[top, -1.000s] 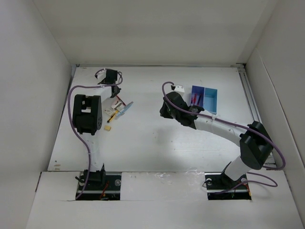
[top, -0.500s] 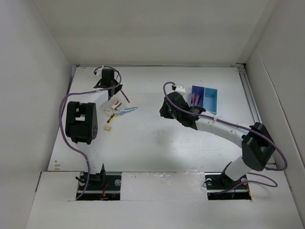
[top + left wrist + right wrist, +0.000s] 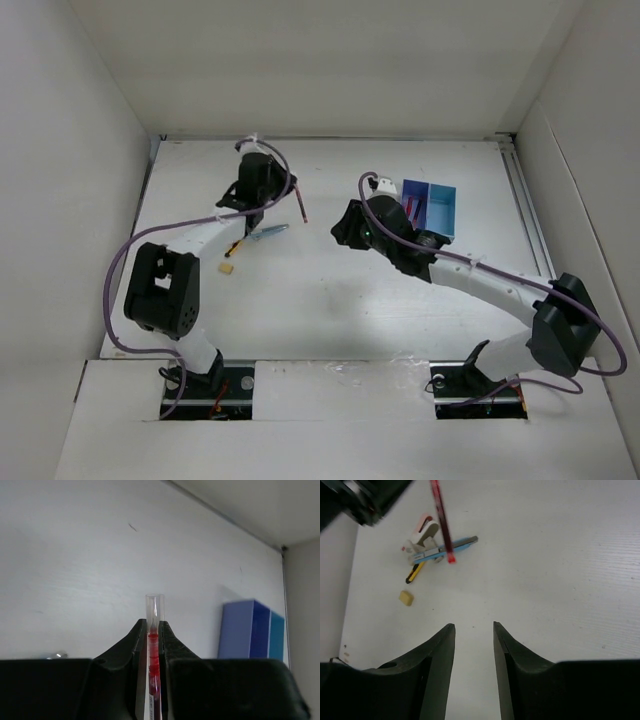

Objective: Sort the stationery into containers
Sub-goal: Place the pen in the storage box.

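My left gripper (image 3: 262, 190) is shut on a thin red pen (image 3: 298, 208) and holds it above the table, right of the pile; the left wrist view shows the pen (image 3: 154, 652) pinched between the closed fingers (image 3: 135, 640). The light-blue pen (image 3: 268, 232) and a tan eraser (image 3: 228, 268) lie on the table; both also show in the right wrist view, the pen (image 3: 447, 550) and the eraser (image 3: 406, 597). The dark blue tray (image 3: 415, 200), with red pens in it, is joined to the cyan tray (image 3: 443, 208). My right gripper (image 3: 474, 625) is open and empty, left of the trays.
A white-and-pink item (image 3: 422, 532) and a yellow-and-black item (image 3: 415, 572) lie with the light-blue pen. White walls enclose the table on the left, back and right. Purple cables run along both arms.
My left gripper has lifted the red pen off the pile and carried it to the right. My right arm has shifted a little to the left and stayed open.
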